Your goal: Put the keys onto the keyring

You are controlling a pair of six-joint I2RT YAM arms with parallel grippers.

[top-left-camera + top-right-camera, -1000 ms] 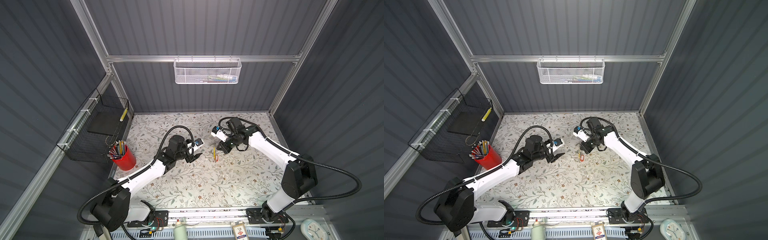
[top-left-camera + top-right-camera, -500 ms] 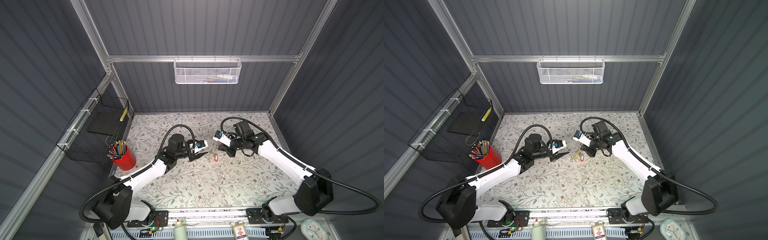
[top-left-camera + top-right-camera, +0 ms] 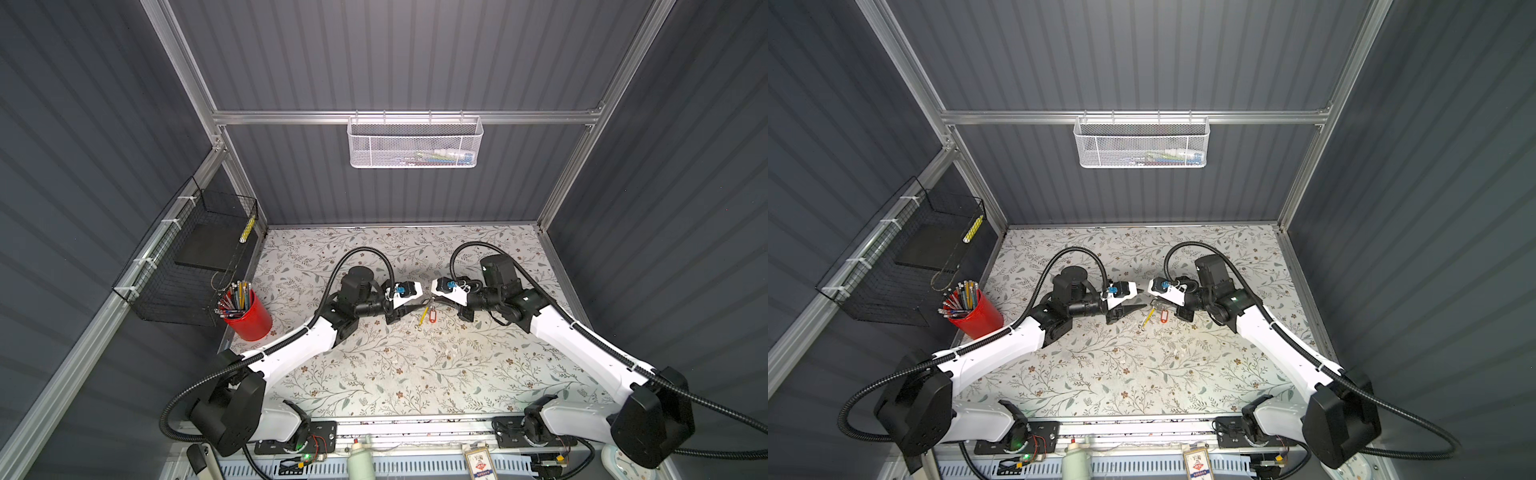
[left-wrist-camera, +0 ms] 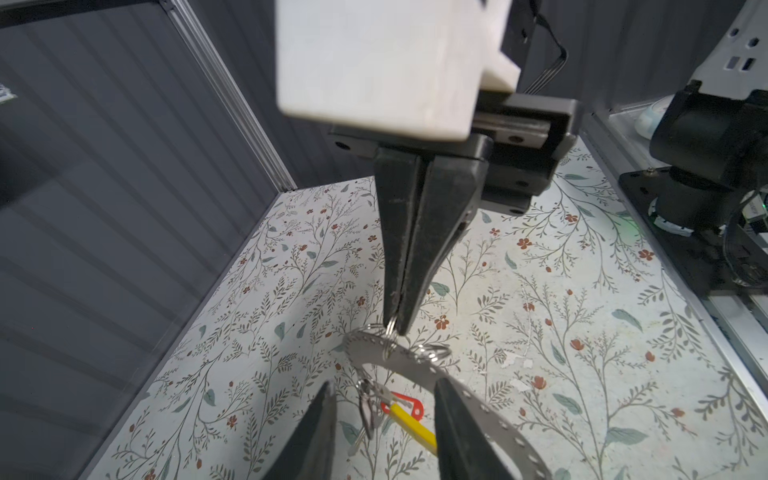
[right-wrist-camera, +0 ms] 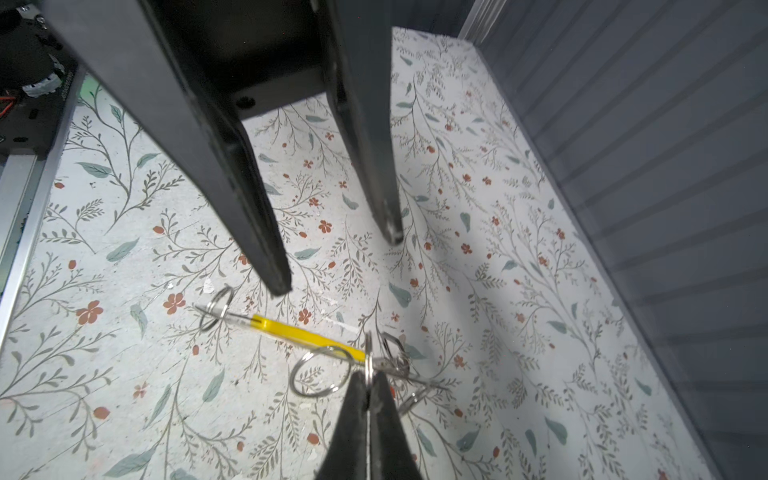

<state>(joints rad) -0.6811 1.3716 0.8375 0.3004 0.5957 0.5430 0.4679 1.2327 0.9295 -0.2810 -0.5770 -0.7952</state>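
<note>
Keyring hangs from the pinched-shut right gripper; the left gripper, jaws apart, should close on its band, clear of keys.

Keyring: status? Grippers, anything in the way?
Right gripper shut, pinching a small ring on the keyring. Left gripper open, tips at the keyring, not gripping. Red-tagged key dangles below; nothing else between the grippers.

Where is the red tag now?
In a top view the red tag is at mid-table, just right of the yellow part of the keyring, near the right gripper.
</note>
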